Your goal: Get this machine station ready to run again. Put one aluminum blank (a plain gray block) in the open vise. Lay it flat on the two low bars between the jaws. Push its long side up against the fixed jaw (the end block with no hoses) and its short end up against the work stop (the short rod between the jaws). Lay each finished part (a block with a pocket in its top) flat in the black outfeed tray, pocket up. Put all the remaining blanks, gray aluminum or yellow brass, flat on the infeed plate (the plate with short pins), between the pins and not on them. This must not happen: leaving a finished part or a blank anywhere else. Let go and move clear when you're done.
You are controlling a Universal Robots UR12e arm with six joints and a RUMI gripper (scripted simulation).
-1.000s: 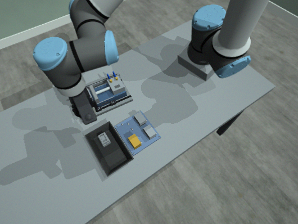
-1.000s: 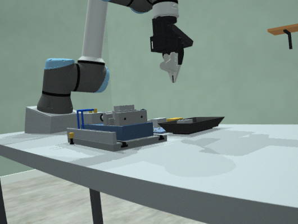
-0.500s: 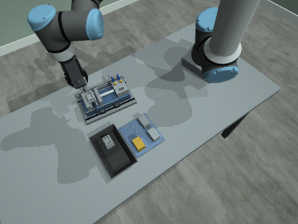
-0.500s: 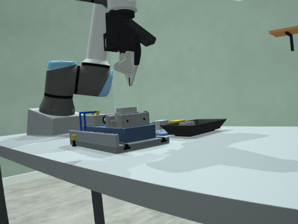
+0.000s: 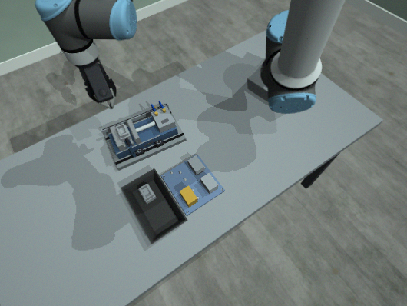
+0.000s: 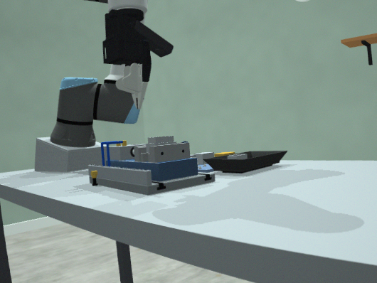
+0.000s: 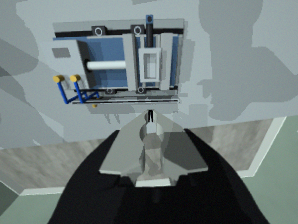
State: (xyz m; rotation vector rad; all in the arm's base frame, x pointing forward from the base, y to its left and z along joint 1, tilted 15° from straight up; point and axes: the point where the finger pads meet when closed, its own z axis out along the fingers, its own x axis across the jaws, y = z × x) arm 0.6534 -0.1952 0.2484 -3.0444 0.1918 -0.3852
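Observation:
My gripper (image 5: pixel 111 107) (image 6: pixel 138 107) (image 7: pixel 150 110) is shut and empty, in the air beyond the vise's back long side. The vise (image 5: pixel 153 132) (image 6: pixel 171 172) (image 7: pixel 107 47) has a finished part (image 5: pixel 122 131) (image 6: pixel 161 140) (image 7: pixel 150 65) at its fixed-jaw end, pocket up, showing above the jaw tops; what bears it is hidden. Another finished part (image 5: pixel 147 193) (image 6: pixel 237 156) lies pocket up in the black outfeed tray (image 5: pixel 170 196) (image 6: pixel 249 163). Two gray blanks, one (image 5: pixel 196 165) farther back and one (image 5: pixel 209 182) nearer, and a brass blank (image 5: pixel 189 196) (image 6: pixel 225 154) lie on the blue infeed plate (image 5: pixel 203 197).
Blue hoses (image 5: pixel 160 104) (image 6: pixel 104 154) (image 7: pixel 62 92) rise at the vise's moving-jaw end. The dark work-stop rod (image 7: pixel 149 35) reaches in from one side of the vise. The tray stands against the infeed plate, both beside the vise. Short pins (image 5: pixel 180 172) stand on the plate. A wall shelf (image 6: pixel 359 40) is far off.

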